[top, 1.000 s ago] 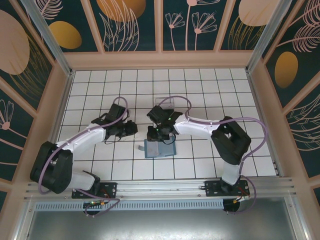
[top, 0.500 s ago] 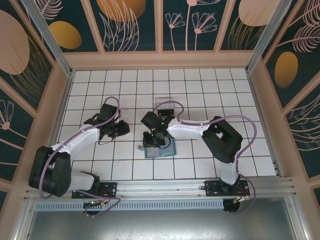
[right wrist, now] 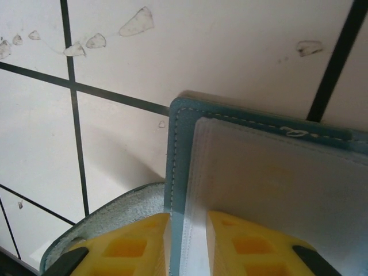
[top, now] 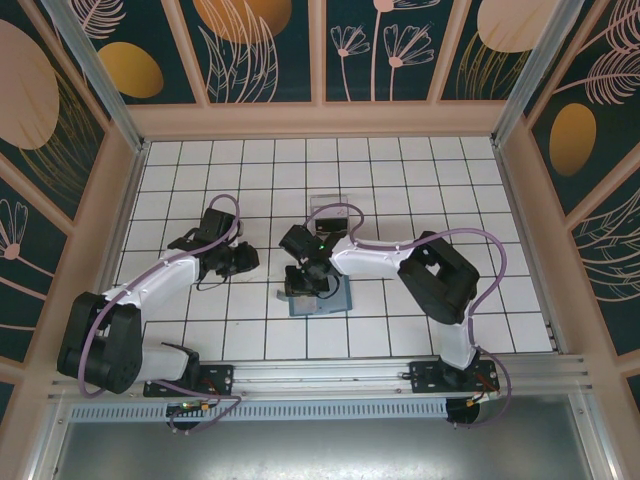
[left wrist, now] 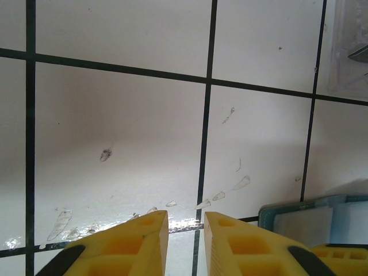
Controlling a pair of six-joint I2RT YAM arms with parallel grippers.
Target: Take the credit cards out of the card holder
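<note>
One whitish credit card (right wrist: 276,190) lies in the blue card holder (right wrist: 178,115) on the worktop (left wrist: 115,115); both look thin, the card stiff and slippery; the right hand (right wrist: 187,230) is a little open over their edge, a good place to hold; the left hand (left wrist: 185,230), a little open, holds nothing.

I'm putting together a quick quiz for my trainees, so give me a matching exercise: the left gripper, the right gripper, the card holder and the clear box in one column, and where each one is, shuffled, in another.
Column one
1. left gripper
2. right gripper
3. card holder
4. clear box

Column two
A. farthest of the four from the arm bases
B. astride a teal edge
C. over bare tiles, holding nothing
D. on the tiles, beneath the right gripper

Pairs: 1-C, 2-B, 3-D, 4-A
</note>
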